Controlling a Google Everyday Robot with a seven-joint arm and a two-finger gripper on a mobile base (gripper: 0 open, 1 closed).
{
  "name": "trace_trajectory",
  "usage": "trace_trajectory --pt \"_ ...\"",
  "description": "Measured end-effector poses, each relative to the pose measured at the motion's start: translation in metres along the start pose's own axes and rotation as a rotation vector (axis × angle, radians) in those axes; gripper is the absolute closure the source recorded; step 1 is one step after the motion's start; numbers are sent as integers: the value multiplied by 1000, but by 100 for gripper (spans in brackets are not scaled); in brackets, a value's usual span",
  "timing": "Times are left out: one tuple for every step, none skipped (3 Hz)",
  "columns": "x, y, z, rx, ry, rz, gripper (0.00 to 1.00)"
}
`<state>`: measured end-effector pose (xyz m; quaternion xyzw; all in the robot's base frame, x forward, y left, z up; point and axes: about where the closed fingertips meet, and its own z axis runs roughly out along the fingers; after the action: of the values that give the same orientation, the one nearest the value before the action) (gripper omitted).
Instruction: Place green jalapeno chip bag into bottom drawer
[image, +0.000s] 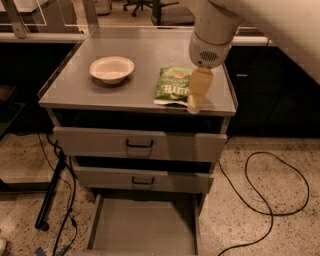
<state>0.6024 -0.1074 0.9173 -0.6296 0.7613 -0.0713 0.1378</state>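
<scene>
The green jalapeno chip bag (172, 85) lies flat on the grey cabinet top (135, 55), right of centre, near the front edge. My gripper (196, 100) hangs from the white arm above the bag's right edge, its cream fingers pointing down and covering that side of the bag. The bottom drawer (141, 229) stands pulled out at the cabinet's foot, with a bare grey floor and thin side walls.
A round cream bowl (112, 68) sits on the cabinet top, left of the bag. Two grey drawers with black handles (139, 144) sit above the bottom one. Black cables (272, 197) loop on the speckled floor at right; a black stand leg (52, 192) leans at left.
</scene>
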Motion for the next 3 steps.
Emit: trace_trajectory --pt "-12 -21 1 5 6 -23 0" --pt "-25 -47 16 2 30 -44 0" --pt "-26 -48 16 2 29 -44 0"
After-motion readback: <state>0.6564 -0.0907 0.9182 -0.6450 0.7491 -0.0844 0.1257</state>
